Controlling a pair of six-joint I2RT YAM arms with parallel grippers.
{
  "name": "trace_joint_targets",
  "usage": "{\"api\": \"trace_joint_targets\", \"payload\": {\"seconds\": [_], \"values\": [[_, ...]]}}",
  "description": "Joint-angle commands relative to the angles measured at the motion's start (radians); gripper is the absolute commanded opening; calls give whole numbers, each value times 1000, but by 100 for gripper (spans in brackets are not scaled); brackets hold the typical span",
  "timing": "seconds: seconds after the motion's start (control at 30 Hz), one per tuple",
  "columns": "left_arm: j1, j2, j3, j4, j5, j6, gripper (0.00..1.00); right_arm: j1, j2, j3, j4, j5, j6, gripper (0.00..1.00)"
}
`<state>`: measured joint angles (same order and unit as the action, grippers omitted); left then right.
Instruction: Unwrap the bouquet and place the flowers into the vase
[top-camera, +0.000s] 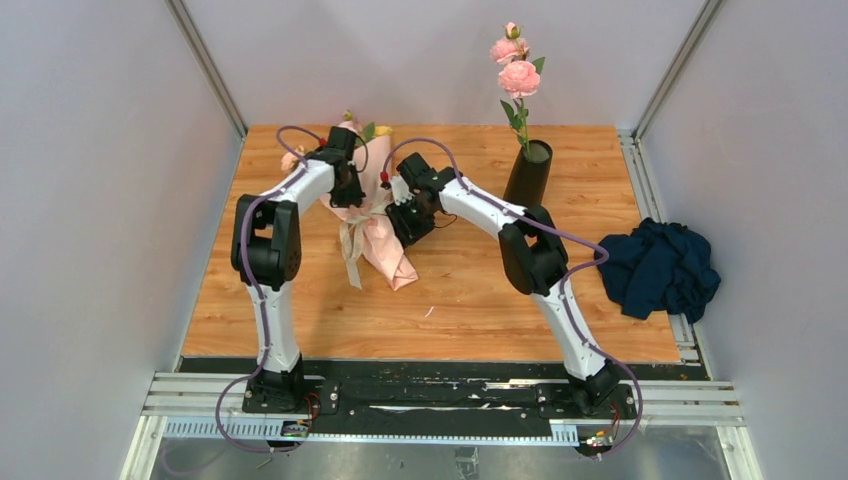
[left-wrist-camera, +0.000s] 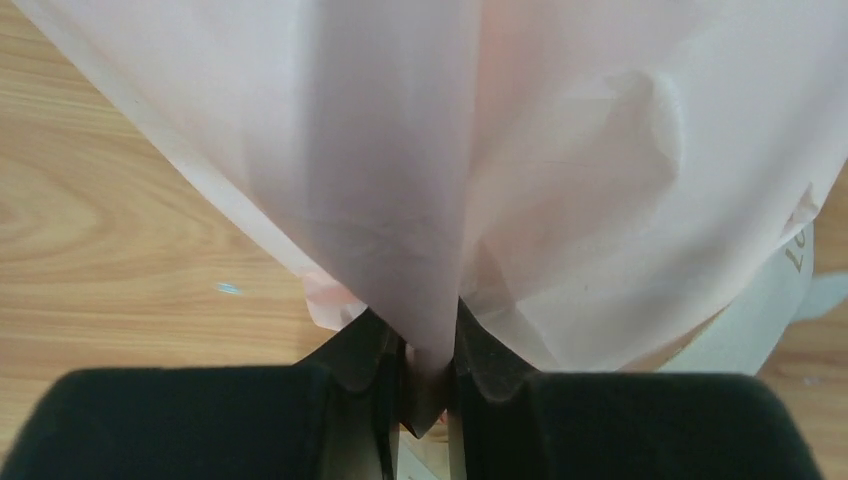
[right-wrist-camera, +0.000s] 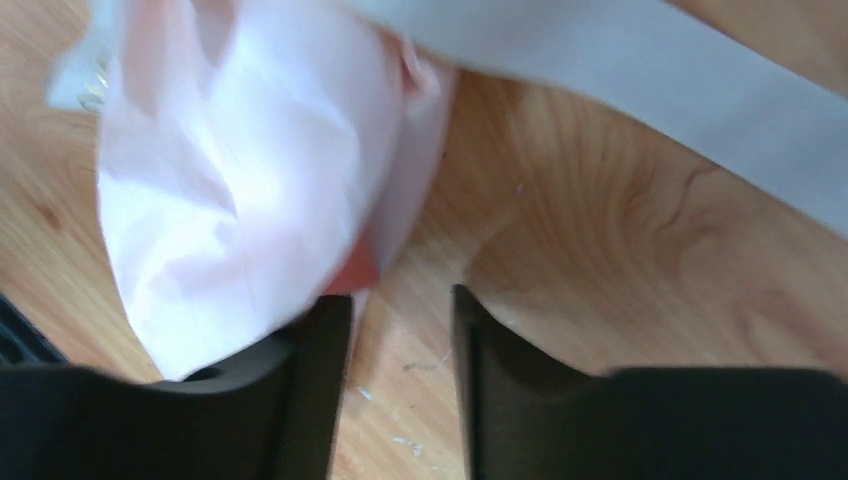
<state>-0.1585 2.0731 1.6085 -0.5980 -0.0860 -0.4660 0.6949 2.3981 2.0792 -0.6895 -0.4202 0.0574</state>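
The bouquet (top-camera: 385, 245) lies on the wooden table in pale pink wrapping paper (left-wrist-camera: 560, 150), with a cream ribbon (top-camera: 350, 250) around it. Its small flowers (top-camera: 352, 128) point to the far edge. My left gripper (top-camera: 352, 195) is over the upper part of the bouquet. In the left wrist view it (left-wrist-camera: 430, 345) is shut on a fold of the paper. My right gripper (top-camera: 408, 222) sits at the bouquet's right side. In the right wrist view it (right-wrist-camera: 400, 305) is open with only bare table between the fingers; the paper (right-wrist-camera: 230, 200) drapes over its left finger (right-wrist-camera: 325, 340), and the ribbon (right-wrist-camera: 640, 80) crosses above. The black vase (top-camera: 528, 175) stands upright at the back right.
A stem with two big pink roses (top-camera: 518, 70) stands in the vase. A crumpled dark blue cloth (top-camera: 660, 268) lies at the table's right edge. Grey walls close in the table on the left, back and right.
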Motion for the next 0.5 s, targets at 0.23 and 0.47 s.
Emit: {"api": "trace_joint_targets", "payload": {"seconds": [0.23,0.47], "values": [[-153,-34,-94,-19,110,-2,14,109,-270,-295,-44,-33,-23,3],[-162,-79,-119,-49,90,17,51,119,-457,-462,-41,54,11,25]]}}
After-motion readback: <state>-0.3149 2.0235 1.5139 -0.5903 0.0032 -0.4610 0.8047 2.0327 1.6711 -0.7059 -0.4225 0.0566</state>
